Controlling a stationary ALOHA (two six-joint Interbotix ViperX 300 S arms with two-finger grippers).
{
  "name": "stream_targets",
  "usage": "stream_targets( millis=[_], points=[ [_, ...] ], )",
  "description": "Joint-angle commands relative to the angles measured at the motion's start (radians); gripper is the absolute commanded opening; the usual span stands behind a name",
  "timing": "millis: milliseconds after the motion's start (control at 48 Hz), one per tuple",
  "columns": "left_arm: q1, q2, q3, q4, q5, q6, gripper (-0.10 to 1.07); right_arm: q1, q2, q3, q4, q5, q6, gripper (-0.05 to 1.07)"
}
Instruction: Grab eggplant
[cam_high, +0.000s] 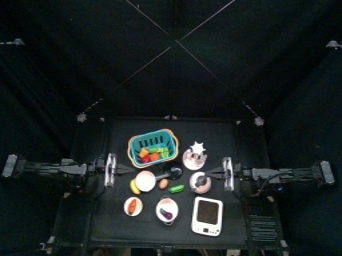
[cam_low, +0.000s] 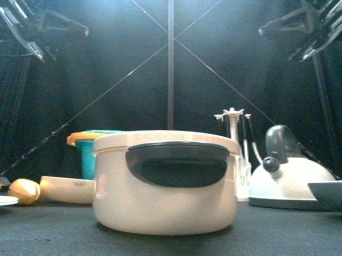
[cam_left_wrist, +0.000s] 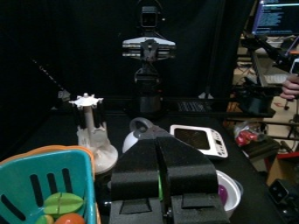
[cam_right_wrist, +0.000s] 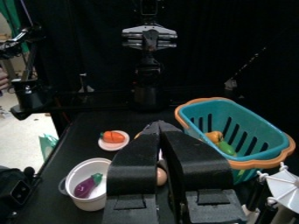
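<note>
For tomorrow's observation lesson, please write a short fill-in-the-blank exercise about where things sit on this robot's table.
1. The eggplant lies in a white ____.
2. The basket is coloured ____.
3. In the front view, the biggest thing is a cream ____ with a dark handle.
4. The right gripper is ____.

Missing words: bowl; teal; pot; shut

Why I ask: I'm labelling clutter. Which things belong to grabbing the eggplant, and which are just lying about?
Job: eggplant; white bowl holding it.
Lying about: teal basket; orange food piece; white stand; kettle.
</note>
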Motion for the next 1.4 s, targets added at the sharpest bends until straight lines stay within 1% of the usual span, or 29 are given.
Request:
stream_targets(
  millis=[0, 42, 104, 208, 354, 438, 542, 604, 729, 833, 979, 1188, 1375],
  points=[
    [0.002, 0.021, -0.008, -0.002, -0.026, -0.003, -0.04, 0.006, 0.044, -0.002, 0.002, -0.017, 0.0, -0.04],
    [0.002, 0.028, -0.005, -0.003, -0.037, -0.003, -0.03, 0.008, 0.069, -0.003, 0.002, -0.023, 0.003, -0.03],
    [0.0, 0.038, -0.005, -0.005, -0.06, -0.005, -0.02, 0.009, 0.115, -0.009, 0.002, -0.04, 0.009, 0.0],
    [-0.006, 0.071, -0.005, -0.005, -0.101, -0.003, -0.02, 0.012, 0.219, -0.04, 0.011, -0.08, 0.032, 0.04],
    [-0.008, 0.127, -0.008, -0.005, -0.127, -0.005, -0.01, 0.029, 0.347, -0.118, 0.031, -0.086, 0.081, 0.06],
    [-0.009, 0.156, -0.015, -0.005, -0.13, -0.006, -0.01, 0.04, 0.416, -0.175, 0.054, -0.083, 0.13, 0.06],
    [-0.011, 0.176, -0.018, -0.005, -0.13, -0.008, -0.01, 0.066, 0.479, -0.232, 0.083, -0.071, 0.195, 0.07],
    [-0.011, 0.183, -0.017, -0.005, -0.13, -0.008, -0.01, 0.1, 0.517, -0.267, 0.094, -0.051, 0.238, 0.08],
    [-0.011, 0.183, -0.012, -0.021, -0.13, -0.008, -0.01, 0.144, 0.578, -0.334, 0.098, 0.017, 0.296, 0.15],
    [-0.011, 0.181, -0.008, -0.043, -0.13, -0.006, -0.01, 0.163, 0.627, -0.402, 0.107, 0.1, 0.316, 0.23],
    [-0.011, 0.181, 0.002, -0.071, -0.126, -0.006, -0.01, 0.158, 0.686, -0.502, 0.141, 0.262, 0.321, 0.38],
    [-0.018, 0.181, 0.015, -0.112, -0.121, -0.006, -0.01, 0.156, 0.776, -0.626, 0.17, 0.465, 0.322, 0.54],
    [-0.018, 0.181, 0.026, -0.132, -0.121, -0.006, -0.01, 0.17, 0.868, -0.726, 0.172, 0.526, 0.324, 0.65]
  ],
)
